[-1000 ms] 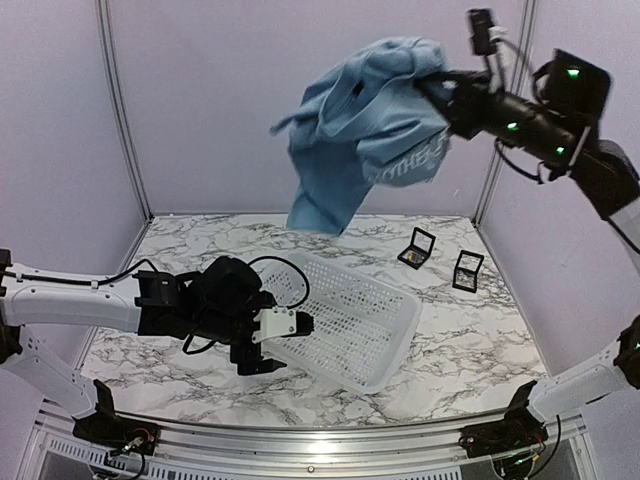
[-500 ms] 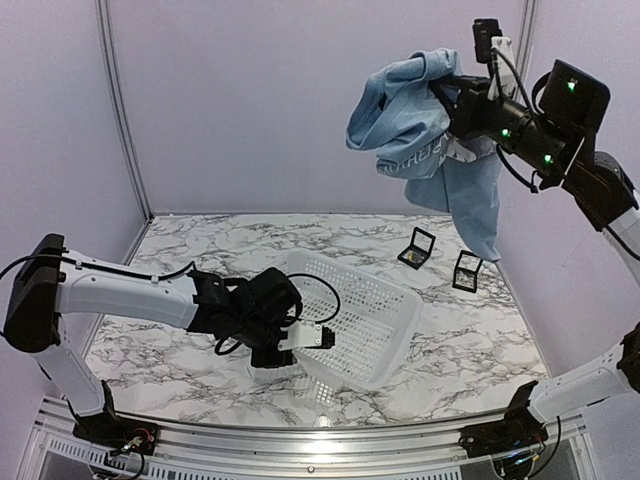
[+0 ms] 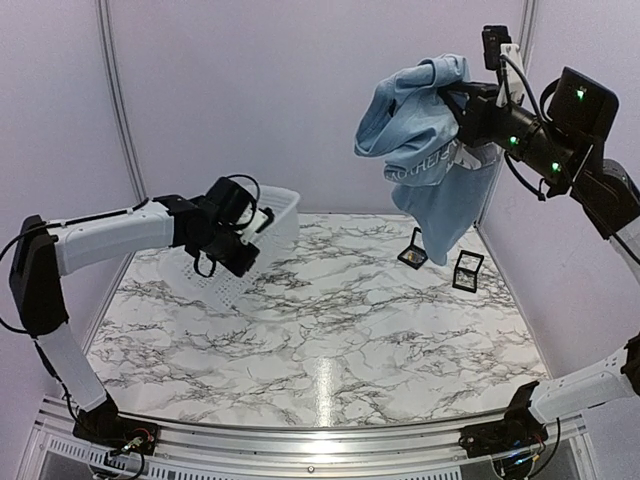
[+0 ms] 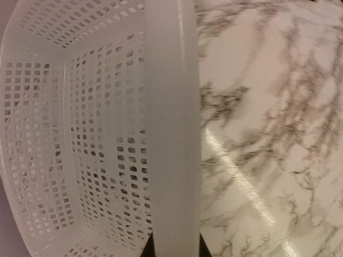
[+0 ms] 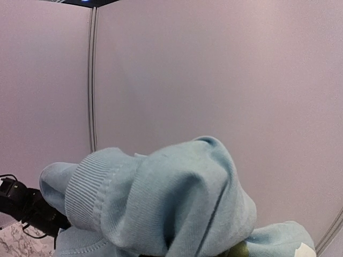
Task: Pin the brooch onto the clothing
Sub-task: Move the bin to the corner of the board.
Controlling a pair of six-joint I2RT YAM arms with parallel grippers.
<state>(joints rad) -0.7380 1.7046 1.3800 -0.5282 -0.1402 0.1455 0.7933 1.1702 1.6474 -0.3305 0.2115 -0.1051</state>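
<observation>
Pale lilac walls (image 3: 300,100) enclose a white, grey-veined marble-patterned table (image 3: 330,330) with a glare streak.

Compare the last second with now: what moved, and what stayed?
The left jaws closed on the basket rim and carried it off the table up to the back left. The right jaws swung the hanging T-shirt rightward, grip unchanged. Both black cases stayed put.

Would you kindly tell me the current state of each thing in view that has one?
Shirt, bunched, hanging in the air.
Basket, raised off the table, tilted, empty.
Left fingers, shut on the basket's rim.
Right fingers, shut on the shirt.
Two cases, open, lying on the table.
</observation>
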